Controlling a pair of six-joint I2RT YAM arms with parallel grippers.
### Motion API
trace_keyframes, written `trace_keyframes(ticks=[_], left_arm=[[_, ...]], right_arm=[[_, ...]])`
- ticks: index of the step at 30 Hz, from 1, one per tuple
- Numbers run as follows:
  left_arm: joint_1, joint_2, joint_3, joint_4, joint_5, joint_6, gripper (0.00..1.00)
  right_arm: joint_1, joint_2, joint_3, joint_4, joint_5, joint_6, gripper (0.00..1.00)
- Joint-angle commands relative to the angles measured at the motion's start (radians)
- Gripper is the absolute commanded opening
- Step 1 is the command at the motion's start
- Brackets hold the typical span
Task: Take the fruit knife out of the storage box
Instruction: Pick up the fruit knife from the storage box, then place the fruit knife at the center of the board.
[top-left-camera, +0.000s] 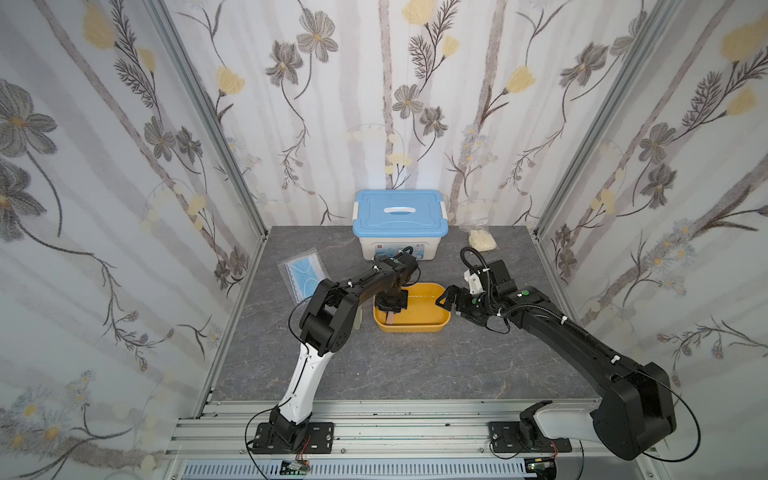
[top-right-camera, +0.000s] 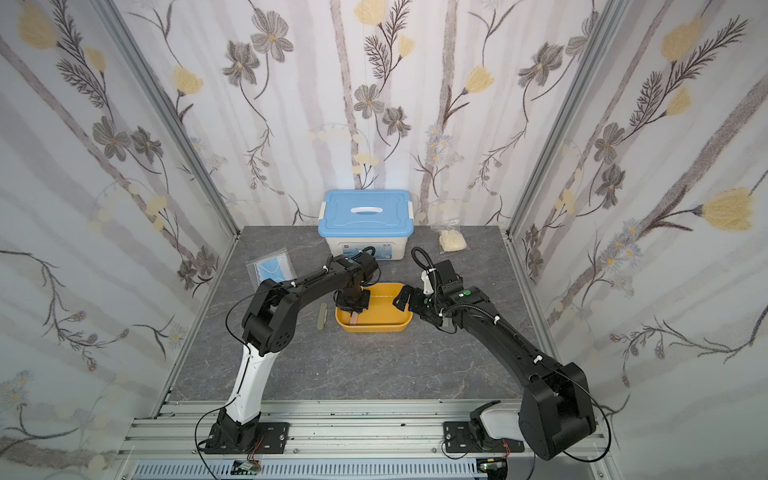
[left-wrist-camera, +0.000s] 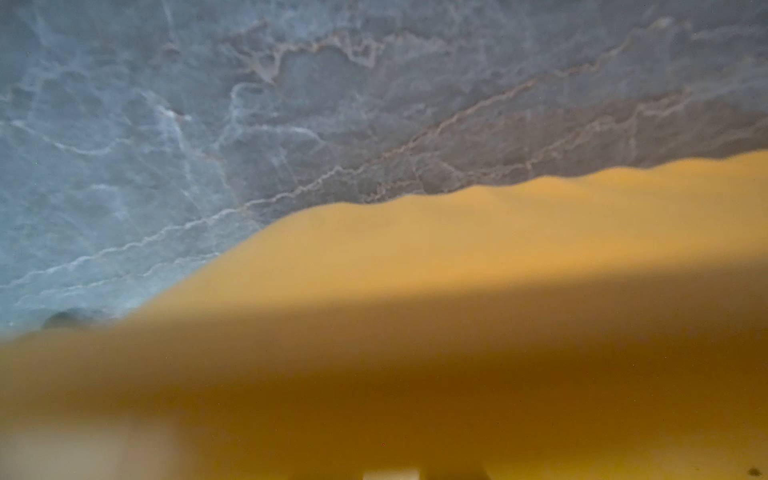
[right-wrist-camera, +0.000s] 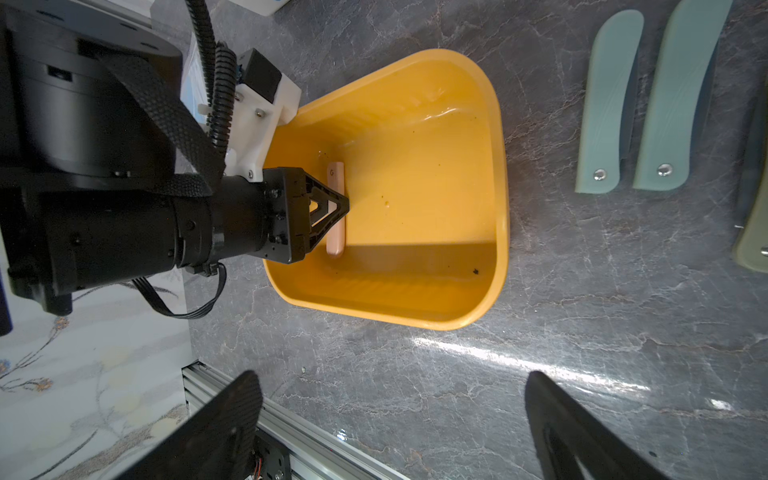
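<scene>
The fruit knife (right-wrist-camera: 335, 176), folded and with a pinkish handle, is seen lying flat on the floor of the storage box (right-wrist-camera: 500, 208), close to the end wall that faces the desk's left edge. Its middle is pinched by the left hand (right-wrist-camera: 343, 205), whose fingers are drawn together on the handle from above. The grasp is judged to be made and the lift not yet begun, since the knife rests on the box floor. What is called for next is a straight rise, high enough for the knife to be carried over the rim without catching the wall, followed by a set-down on the bare desk (top-left-camera: 415, 365). A slip is to be feared, as only the handle's middle is held.

The box is placed about the middle of the desk. The left arm (top-left-camera: 332, 316) is arched over from the front edge, elbow raised, wrist turned down into the box. The right hand (top-left-camera: 445, 300) is held released, jaws wide and empty, just beside the box's end toward the desk's right edge. The right arm (top-left-camera: 561, 328) is stretched low from the front right corner. Pale green folded knives (right-wrist-camera: 606, 104) are laid on the desk outside the box.
</scene>
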Motion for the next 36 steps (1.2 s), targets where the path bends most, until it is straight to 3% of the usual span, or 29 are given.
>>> trace_keyframes(ticks=[1, 17, 23, 28, 36], left_arm=[[0.002, -0.009, 0.015, -0.050, -0.014, 0.023, 0.00], [0.002, -0.075, 0.139, -0.120, -0.029, 0.050, 0.00], [0.002, -0.121, 0.159, -0.146, -0.064, 0.060, 0.00], [0.014, -0.183, 0.116, -0.145, -0.092, 0.080, 0.00], [0.112, -0.314, -0.039, -0.105, -0.080, 0.105, 0.00]], right_arm=[[0.001, 0.002, 0.004, 0.022, 0.016, 0.011, 1.00], [0.010, 0.036, 0.024, 0.049, -0.005, 0.015, 1.00], [0.079, 0.088, 0.091, 0.055, 0.001, 0.009, 1.00], [0.142, 0.159, 0.168, 0.059, 0.014, 0.022, 1.00], [0.171, 0.236, 0.225, 0.170, -0.030, 0.095, 1.00]])
